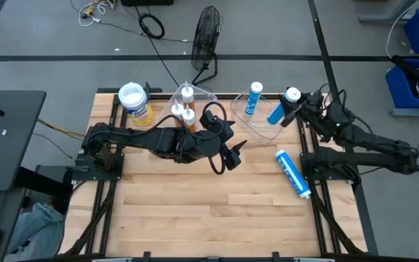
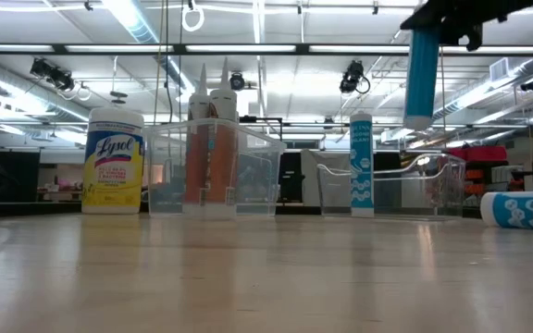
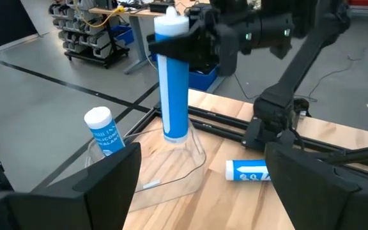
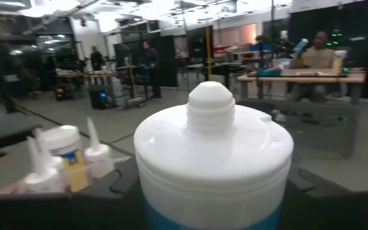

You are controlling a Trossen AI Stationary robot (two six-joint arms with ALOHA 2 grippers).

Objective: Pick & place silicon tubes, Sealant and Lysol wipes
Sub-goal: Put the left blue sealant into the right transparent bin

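Observation:
My right gripper [image 1: 291,108] is shut on a blue tube with a white cap [image 3: 172,83]. It holds the tube upright above the right clear container [image 1: 268,125], which has one blue-white tube [image 1: 253,98] standing in it. Another blue-white tube [image 1: 293,172] lies on its side on the table. The left clear container [image 1: 191,102] holds orange tubes [image 1: 187,110]. The yellow Lysol wipes canister [image 1: 135,102] stands at the far left. My left gripper [image 1: 225,161] is open and empty at mid-table. My right gripper pinches the blue tube between its two fingers just below the white cap end [image 3: 171,48]. The fingers come level from the table's right side and lie across the tube. The tube hangs upright, and its lower end [image 2: 420,118] is clear above the container's rim.
A black fan [image 1: 206,36] stands behind the table's far edge. The near half of the wooden table [image 1: 209,218] is bare board. People show in the room beyond in the right wrist view [image 4: 318,51].

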